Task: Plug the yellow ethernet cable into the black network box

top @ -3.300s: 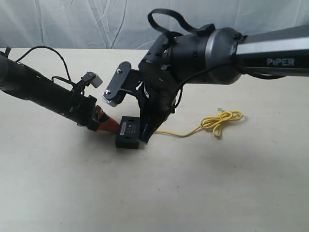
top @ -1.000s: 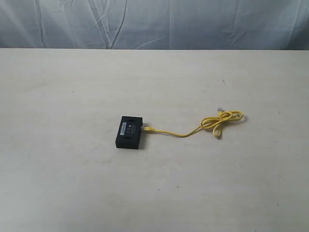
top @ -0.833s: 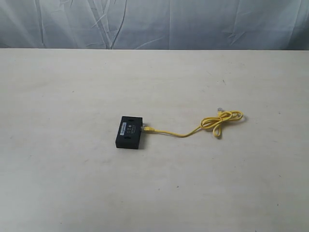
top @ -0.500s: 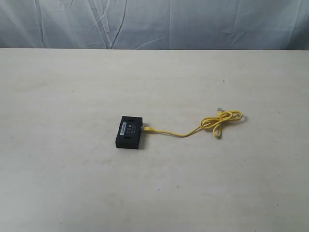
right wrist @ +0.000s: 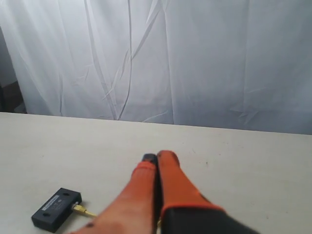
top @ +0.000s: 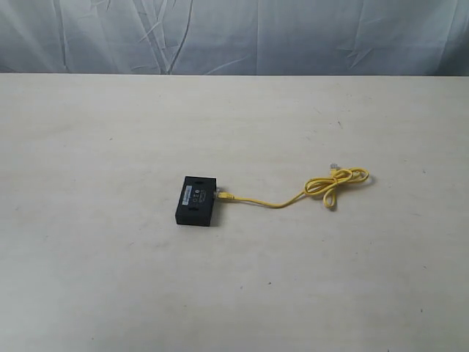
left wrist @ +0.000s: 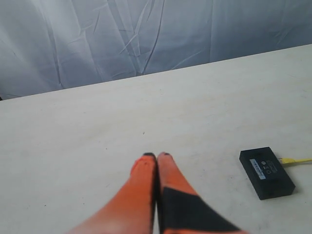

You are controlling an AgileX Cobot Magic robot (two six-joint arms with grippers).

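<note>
Here's the bench (top: 110, 132), pale and wide, and the box (top: 196, 200) lies flat near the middle of it, white label (top: 187, 193) facing up. The cable (top: 275, 204) runs off from the box's right side in the exterior view. One yellow end meets that side face, touching it, though how deep the plug sits can't be made out. From there the cord trails across the bench to the right and ties itself into a small bow-like loop (top: 337, 181). The clear free plug (top: 335, 166) rests just beyond the loop, on the far side.

Over to the left gripper (left wrist: 156, 155): jaws pressed together, orange on orange, nothing clamped between them. It hangs above bare bench, and the box lies well apart from it, off to one side and lower on the surface. The cable end peeks out just past the box, on the side away from this gripper.

Now the right gripper (right wrist: 157, 156): same story, jaws drawn together with nothing in them, held up over the bench with the white curtain (right wrist: 219, 63) behind. The box sits well apart from it too, down on the bench and off to the side. Here the yellow end sticks out of the box on the side nearer this gripper. Neither gripper touches box or cable.
</note>
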